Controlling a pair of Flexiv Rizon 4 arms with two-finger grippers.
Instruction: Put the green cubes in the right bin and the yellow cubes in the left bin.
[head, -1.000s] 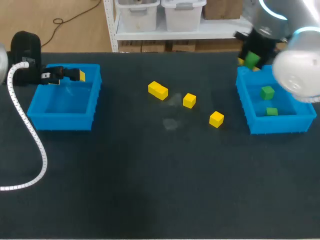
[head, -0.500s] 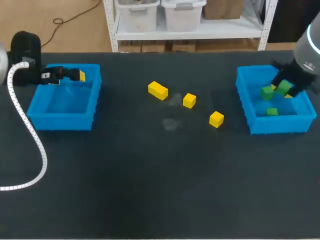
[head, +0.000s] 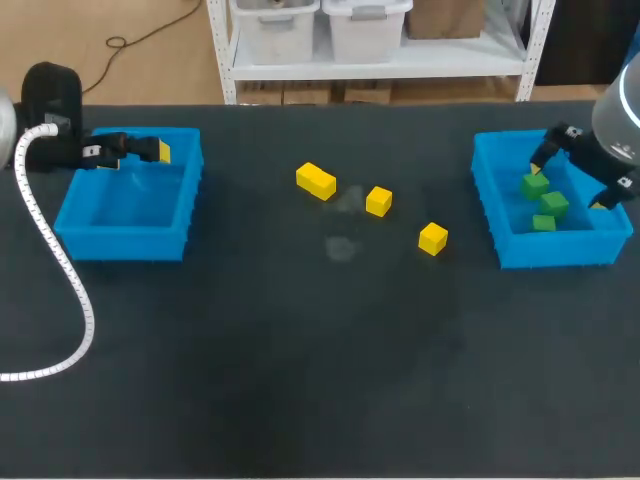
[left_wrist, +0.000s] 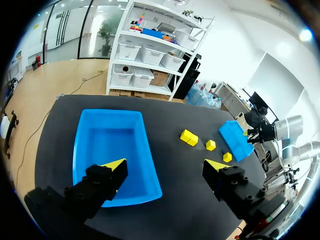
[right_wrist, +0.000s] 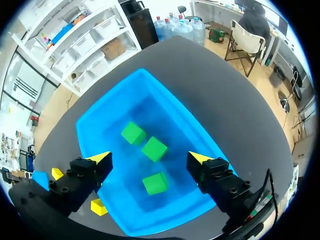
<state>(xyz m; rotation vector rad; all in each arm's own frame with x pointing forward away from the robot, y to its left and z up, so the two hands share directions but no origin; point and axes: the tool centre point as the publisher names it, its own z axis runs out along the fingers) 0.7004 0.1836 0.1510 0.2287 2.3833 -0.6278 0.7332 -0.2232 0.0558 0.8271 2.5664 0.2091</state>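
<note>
Three green cubes (head: 553, 203) lie close together, at slightly different angles, inside the blue right bin (head: 560, 250). Four yellow cubes (head: 378, 201), two of them touching, sit on the table (head: 300, 380) in a slanting row between that bin and the blue left bin (head: 125, 243), nearer the right one.

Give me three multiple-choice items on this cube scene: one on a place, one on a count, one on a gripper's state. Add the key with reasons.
1. Where do the yellow cubes lie?
A. inside a bin
B. on the table
C. in a gripper

2. How many green cubes are in the right bin?
A. one
B. two
C. three

3. The right gripper is:
A. open
B. shut on a cube
C. shut on the bin's wall

Key:
1 B: all four sit on the dark top between the bins.
2 C: the right wrist view shows three.
3 A: its fingers stand apart above the cubes, touching none.
</note>
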